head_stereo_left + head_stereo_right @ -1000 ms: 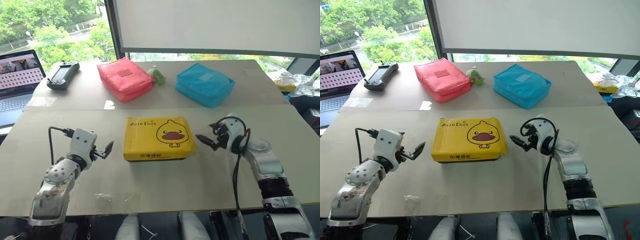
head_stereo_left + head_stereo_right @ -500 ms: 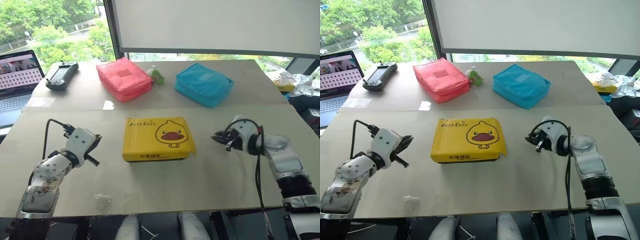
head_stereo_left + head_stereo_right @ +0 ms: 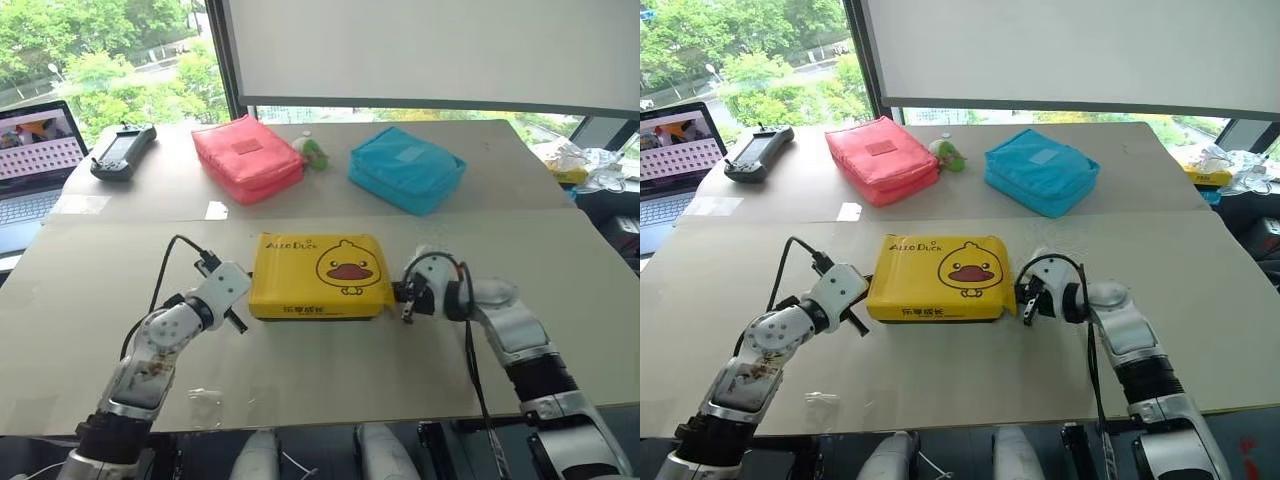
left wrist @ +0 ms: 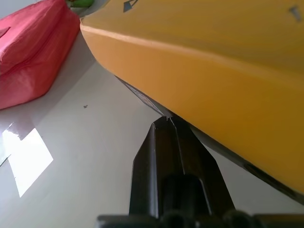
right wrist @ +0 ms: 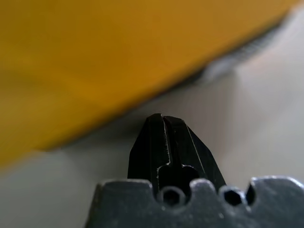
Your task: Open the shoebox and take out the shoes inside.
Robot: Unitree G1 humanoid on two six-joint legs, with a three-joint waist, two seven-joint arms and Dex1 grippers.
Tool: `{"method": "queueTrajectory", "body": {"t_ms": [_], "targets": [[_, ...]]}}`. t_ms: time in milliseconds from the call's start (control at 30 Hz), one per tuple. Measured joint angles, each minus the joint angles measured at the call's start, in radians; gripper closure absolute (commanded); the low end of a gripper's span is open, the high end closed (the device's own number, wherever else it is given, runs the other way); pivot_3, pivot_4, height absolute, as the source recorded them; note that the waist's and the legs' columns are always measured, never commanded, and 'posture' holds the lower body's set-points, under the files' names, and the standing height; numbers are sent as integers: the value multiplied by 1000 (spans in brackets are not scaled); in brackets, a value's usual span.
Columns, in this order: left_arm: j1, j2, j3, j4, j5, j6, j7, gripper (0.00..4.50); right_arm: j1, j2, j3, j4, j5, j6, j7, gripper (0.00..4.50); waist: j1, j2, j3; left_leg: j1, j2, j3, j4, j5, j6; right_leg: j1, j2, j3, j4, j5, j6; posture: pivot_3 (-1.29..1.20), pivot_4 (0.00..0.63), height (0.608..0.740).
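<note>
The shoebox [image 3: 320,275] lies closed in the middle of the near table, its yellow duck lid facing up. The shoes are hidden inside it. My left gripper [image 3: 238,318] is shut with nothing in it at the box's left end. In the left wrist view its fingertips [image 4: 167,118] press against the black side just under the lid's yellow rim [image 4: 199,90]. My right gripper [image 3: 403,300] is also shut and holds nothing, at the box's right end. Its tips [image 5: 161,118] sit just below the lid's lower edge [image 5: 95,71].
On the far table lie a red pouch [image 3: 248,157], a blue pouch [image 3: 408,168], a small green toy [image 3: 315,150] and a black controller [image 3: 123,148]. A laptop [image 3: 35,165] stands at the far left. Bare tabletop [image 3: 320,370] stretches in front of the box.
Both grippers went from open to shut. After swinging outward, the left came right and the right came left, each down against its end of the shoebox. The box has shifted slightly to the right.
</note>
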Motion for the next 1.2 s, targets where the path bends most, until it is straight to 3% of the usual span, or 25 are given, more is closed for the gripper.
{"method": "queueTrajectory", "body": {"t_ms": [333,567,733,867,1033,1200], "targets": [[188,88,77,-147,-57,84,-96,4500,95,-49,59,-238,37,152,77,4450,-1,0,0,1,1,0,-1,0,0,-1,0,0,1,-1,-1,0,150,734],[239,113,132,-191,-110,117,-131,4500,28,-24,79,-105,8,42,56,4450,-1,0,0,2,1,0,1,0,0,0,0,0,1,0,-1,0,150,734],[286,187,168,-221,-148,149,-190,4500,-32,-90,87,15,-45,-84,60,4450,3,0,0,2,1,0,1,0,0,1,0,0,0,0,-1,0,150,734],[297,246,264,-310,-294,272,-285,4500,-36,-218,82,41,-50,-109,145,4450,33,-1,-1,1,1,0,2,0,0,2,0,-1,-1,-4,-6,0,150,734],[245,327,399,-388,-534,468,-375,4500,82,-368,61,-71,49,-9,355,4450,53,-2,-1,2,1,0,1,0,0,5,-1,-2,-2,-6,-6,0,150,734],[197,453,457,-393,-608,558,-422,4500,102,-324,75,-70,44,-3,378,4450,26,-12,-7,11,2,1,0,-1,0,12,0,-2,-2,-7,-8,0,150,734]]}}
